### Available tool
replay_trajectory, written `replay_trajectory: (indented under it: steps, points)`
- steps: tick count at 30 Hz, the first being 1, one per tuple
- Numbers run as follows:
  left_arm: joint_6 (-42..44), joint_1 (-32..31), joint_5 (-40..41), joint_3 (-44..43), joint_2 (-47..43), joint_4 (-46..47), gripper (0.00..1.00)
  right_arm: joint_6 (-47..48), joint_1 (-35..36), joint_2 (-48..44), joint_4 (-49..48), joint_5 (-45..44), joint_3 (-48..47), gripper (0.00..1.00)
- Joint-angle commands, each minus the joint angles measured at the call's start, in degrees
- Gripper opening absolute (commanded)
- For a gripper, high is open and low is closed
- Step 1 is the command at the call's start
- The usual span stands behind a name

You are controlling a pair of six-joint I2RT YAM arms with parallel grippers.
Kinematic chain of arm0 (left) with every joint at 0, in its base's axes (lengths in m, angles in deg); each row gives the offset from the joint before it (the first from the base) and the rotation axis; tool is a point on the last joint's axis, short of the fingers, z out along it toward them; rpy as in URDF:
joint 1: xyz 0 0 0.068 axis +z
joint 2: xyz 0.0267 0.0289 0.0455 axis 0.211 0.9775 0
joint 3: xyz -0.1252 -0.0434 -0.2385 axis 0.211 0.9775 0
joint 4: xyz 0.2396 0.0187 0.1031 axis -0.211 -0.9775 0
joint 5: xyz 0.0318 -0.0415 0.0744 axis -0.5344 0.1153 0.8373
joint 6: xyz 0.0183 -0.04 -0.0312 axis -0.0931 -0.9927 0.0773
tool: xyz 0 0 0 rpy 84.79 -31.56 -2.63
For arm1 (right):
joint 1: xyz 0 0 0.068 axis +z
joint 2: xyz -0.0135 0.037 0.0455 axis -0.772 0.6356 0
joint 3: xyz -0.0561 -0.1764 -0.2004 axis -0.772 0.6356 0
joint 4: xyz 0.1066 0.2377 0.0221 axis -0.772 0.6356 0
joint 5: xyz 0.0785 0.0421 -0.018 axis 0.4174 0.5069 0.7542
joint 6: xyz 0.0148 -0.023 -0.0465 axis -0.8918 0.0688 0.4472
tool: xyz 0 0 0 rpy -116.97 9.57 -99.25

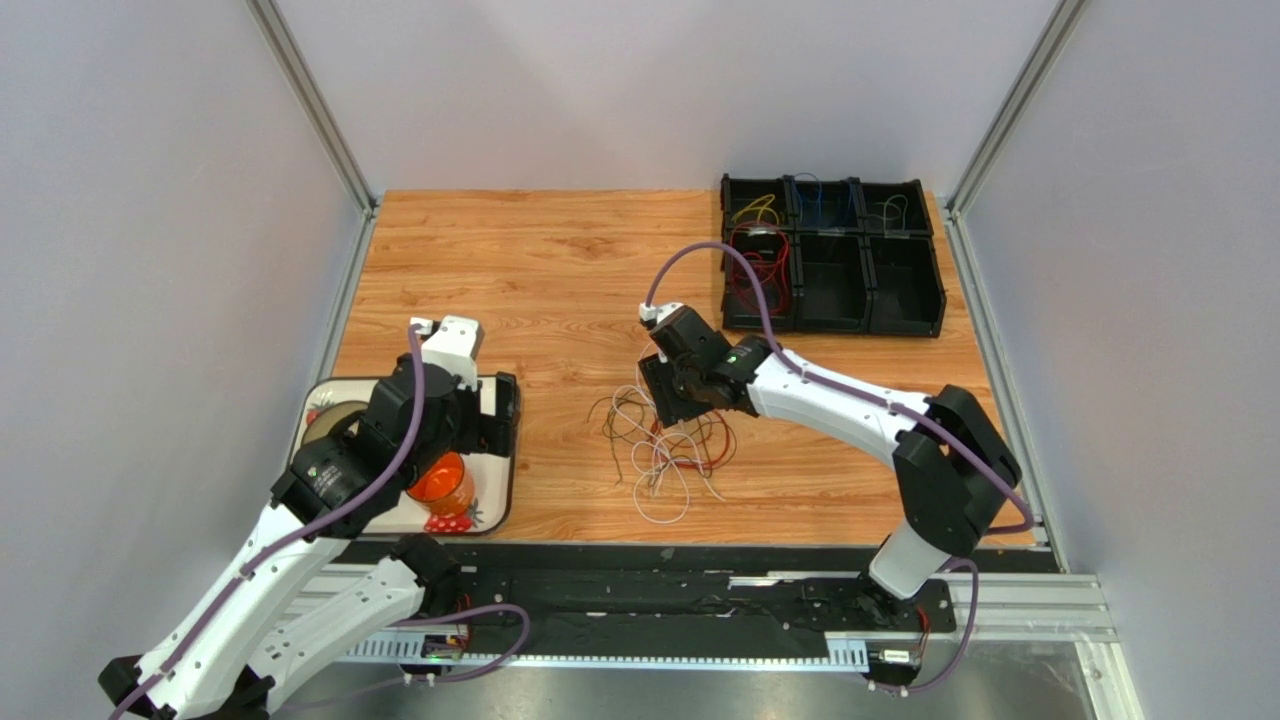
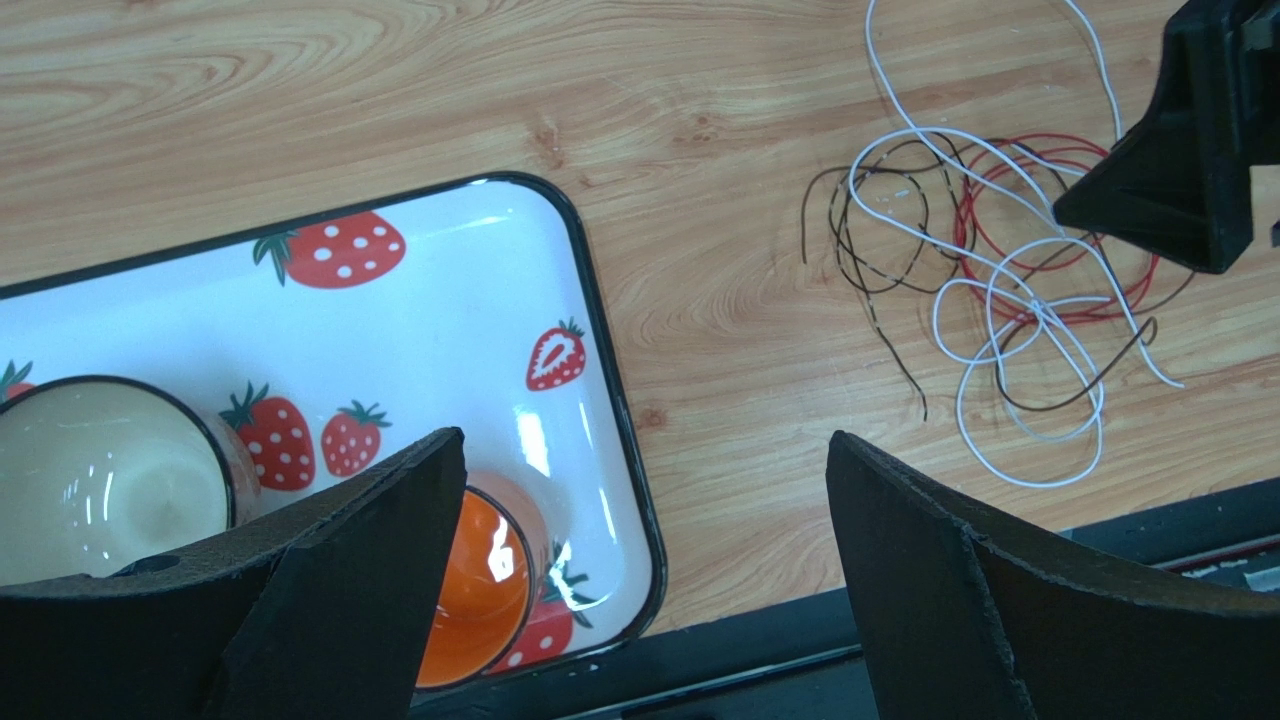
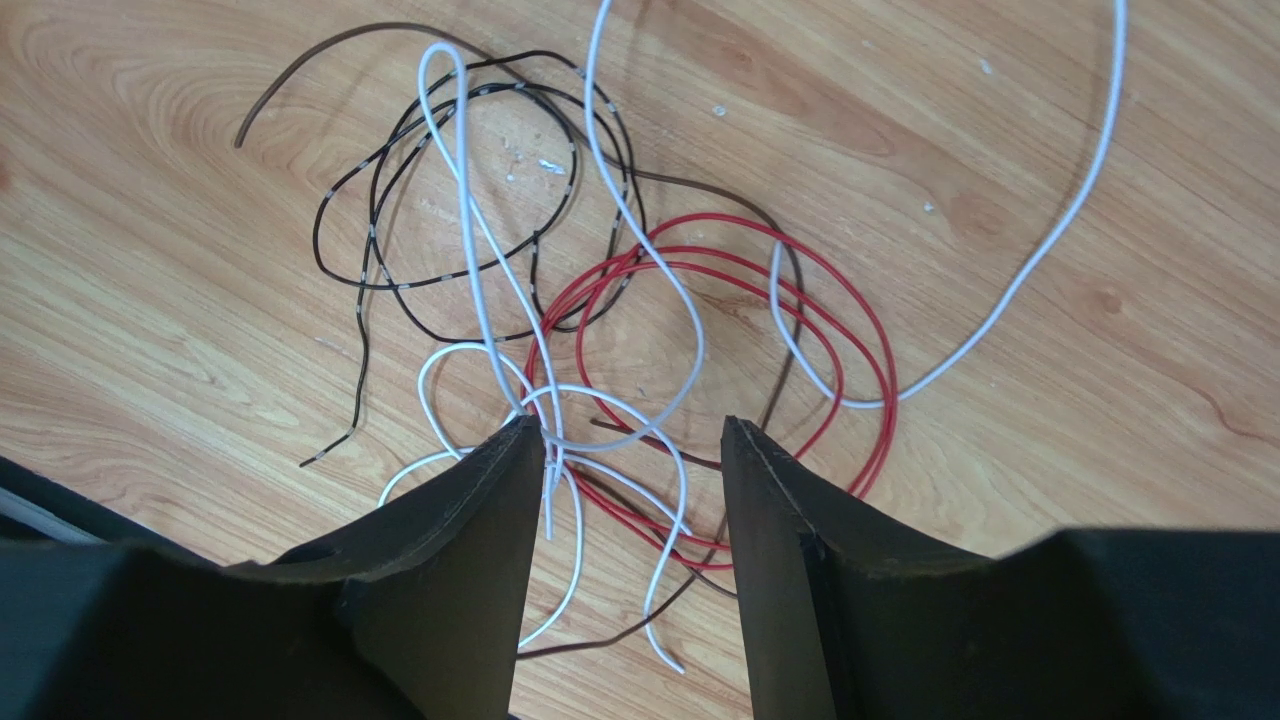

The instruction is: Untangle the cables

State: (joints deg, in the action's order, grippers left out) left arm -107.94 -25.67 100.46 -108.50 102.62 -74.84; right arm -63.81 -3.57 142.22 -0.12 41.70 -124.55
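Note:
A tangle of thin cables (image 1: 663,446) lies on the wooden table near its front middle: white, red and dark brown loops. In the right wrist view the red loops (image 3: 867,333), white strands (image 3: 464,225) and dark brown wires (image 3: 361,285) cross each other. My right gripper (image 1: 672,393) hovers over the far side of the tangle; its jaws (image 3: 625,438) are open, with white and red strands between them. My left gripper (image 2: 643,465) is open and empty over the corner of the strawberry tray (image 2: 619,405). The tangle also shows in the left wrist view (image 2: 1004,270).
A white strawberry-print tray (image 1: 501,477) at the front left holds an orange cup (image 1: 440,485) and a pale bowl (image 2: 90,473). A black compartment bin (image 1: 831,255) at the back right holds more wires. A black rail runs along the table's front edge (image 1: 676,578).

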Motion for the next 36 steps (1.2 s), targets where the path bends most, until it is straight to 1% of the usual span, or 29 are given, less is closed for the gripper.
replay_trajectory:
  steps: [1,10,21,24,25,29,33,36]
  points:
    - [-0.1,0.3,0.7,-1.5,-0.1,0.5,0.98,2.3,1.6,1.8,-3.0,-1.2,-3.9,0.51]
    - [0.3,0.9,0.5,-1.0,-1.1,1.0,0.98,2.4,2.3,5.9,-2.9,-1.0,-6.5,0.48]
    - [0.4,0.9,0.6,-0.7,-2.0,1.3,0.98,2.7,2.9,6.3,-3.2,2.3,-7.1,0.47]
    - [0.4,0.9,0.6,-0.6,-2.2,1.3,0.98,3.4,3.1,4.6,-2.7,3.4,-7.3,0.47]
    - [0.4,0.9,0.6,-0.6,-2.2,1.4,0.98,3.7,3.4,3.2,-2.6,2.9,-7.5,0.47]
    - [0.4,1.0,0.6,-0.6,-2.2,1.3,0.98,5.2,3.6,-0.1,0.1,-5.6,-8.2,0.47]
    - [0.4,0.9,0.6,-0.5,-2.5,1.4,0.98,6.4,3.5,-1.2,1.8,-5.4,-8.0,0.47]
    - [0.4,1.0,0.6,-0.5,-2.5,1.3,0.98,6.0,3.7,-1.5,0.5,-4.7,-6.2,0.47]
